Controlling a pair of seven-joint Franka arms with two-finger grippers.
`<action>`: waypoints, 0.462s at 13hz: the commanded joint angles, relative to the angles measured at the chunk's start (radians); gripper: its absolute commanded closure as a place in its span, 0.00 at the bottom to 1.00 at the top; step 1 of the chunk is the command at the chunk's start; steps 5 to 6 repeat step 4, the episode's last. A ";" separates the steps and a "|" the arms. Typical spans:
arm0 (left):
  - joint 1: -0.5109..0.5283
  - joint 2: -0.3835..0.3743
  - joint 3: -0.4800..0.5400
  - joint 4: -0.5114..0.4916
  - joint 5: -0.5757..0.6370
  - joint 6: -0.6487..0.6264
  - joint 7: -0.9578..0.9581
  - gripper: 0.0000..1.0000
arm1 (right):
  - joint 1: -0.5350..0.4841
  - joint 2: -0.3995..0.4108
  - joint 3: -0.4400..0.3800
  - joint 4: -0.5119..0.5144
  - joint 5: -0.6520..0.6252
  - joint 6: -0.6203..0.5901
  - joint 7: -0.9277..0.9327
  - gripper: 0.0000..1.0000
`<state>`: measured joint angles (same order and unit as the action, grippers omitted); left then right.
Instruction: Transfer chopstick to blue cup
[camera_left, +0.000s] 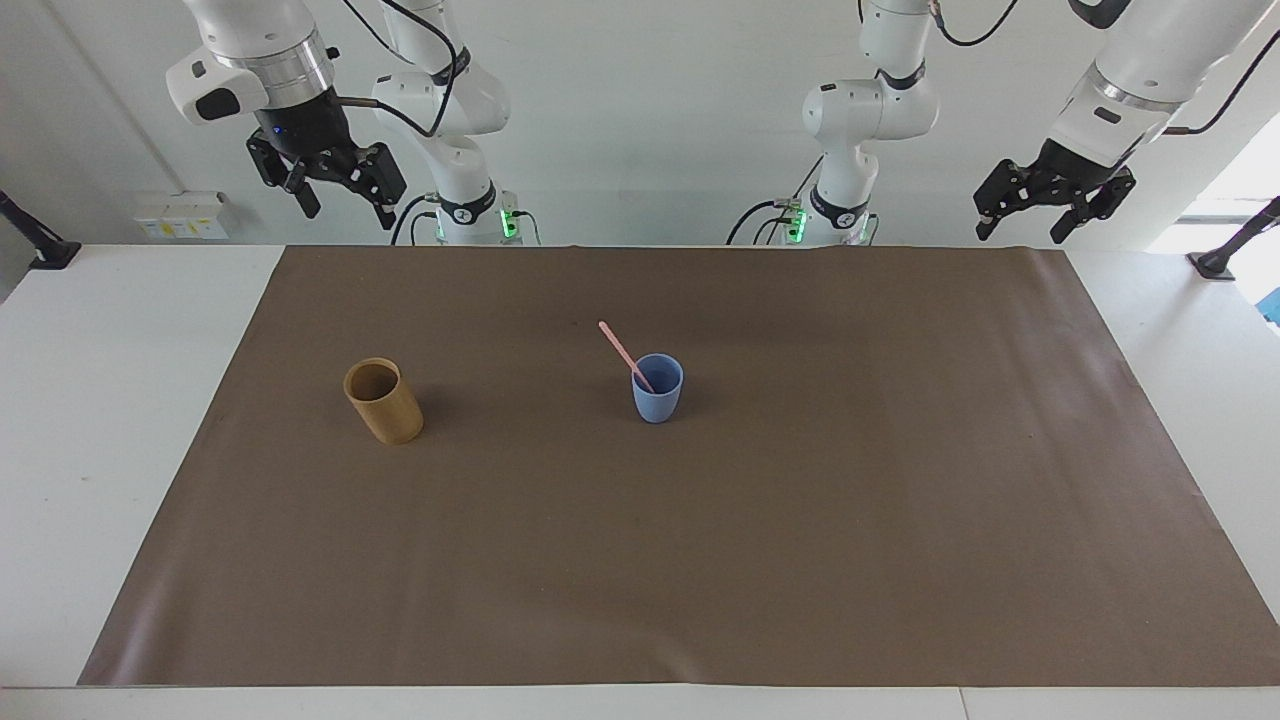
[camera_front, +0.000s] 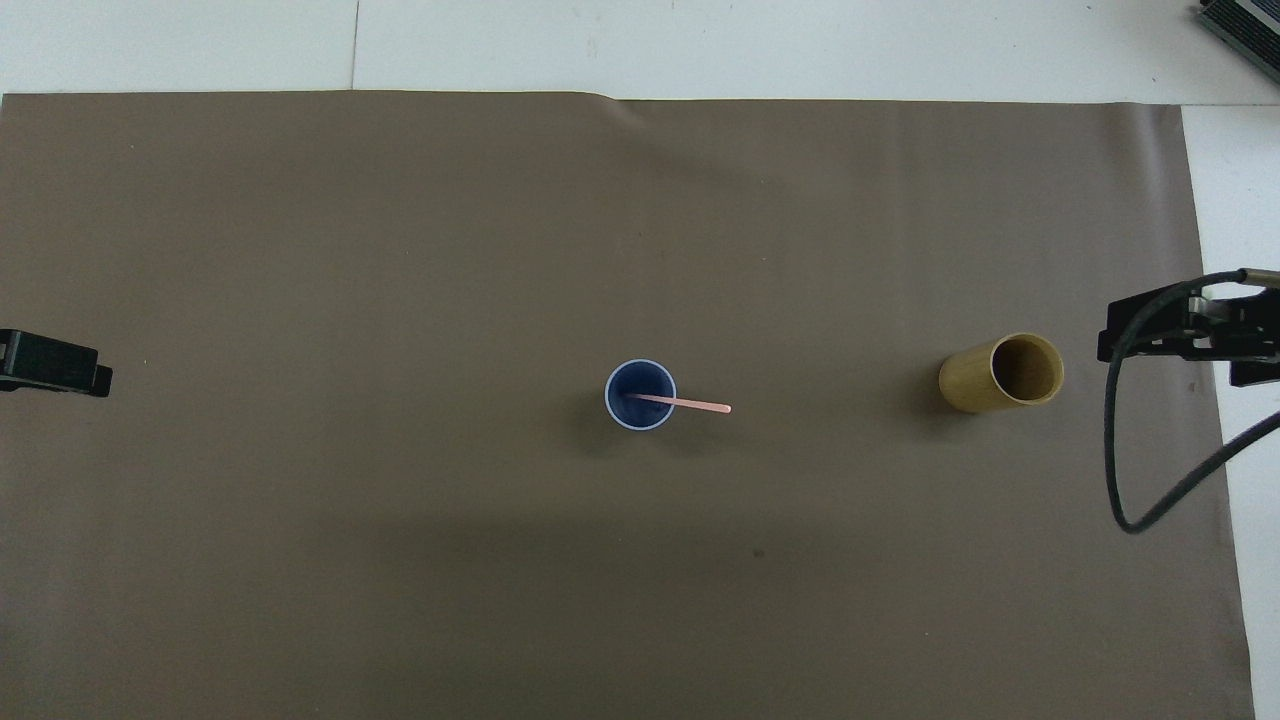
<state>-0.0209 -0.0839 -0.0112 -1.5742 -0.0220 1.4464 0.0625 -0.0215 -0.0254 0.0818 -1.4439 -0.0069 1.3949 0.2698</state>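
The pale pink chopstick (camera_left: 622, 352) (camera_front: 690, 403) stands in the blue cup (camera_left: 657, 395) (camera_front: 640, 395) at the middle of the brown mat, leaning toward the right arm's end of the table. My right gripper (camera_left: 345, 202) hangs open and empty, high above the mat at the right arm's end. My left gripper (camera_left: 1020, 220) is raised high and open over the mat at the left arm's end, also empty. In the overhead view only a dark part of each gripper shows, at the two side edges.
A tan-brown cylindrical cup (camera_left: 383, 401) (camera_front: 1000, 374) stands upright on the brown mat (camera_left: 700, 560), toward the right arm's end. A black cable (camera_front: 1120, 440) loops down from the right arm in the overhead view.
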 joint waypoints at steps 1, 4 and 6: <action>-0.008 -0.022 0.004 -0.026 0.011 0.011 -0.004 0.00 | -0.012 -0.013 0.004 -0.021 0.012 0.012 0.019 0.00; -0.008 -0.020 0.002 -0.023 0.010 0.011 -0.004 0.00 | -0.012 -0.013 0.004 -0.021 0.012 0.012 0.019 0.00; -0.008 -0.020 0.002 -0.023 0.010 0.011 -0.004 0.00 | -0.012 -0.013 0.004 -0.021 0.012 0.012 0.019 0.00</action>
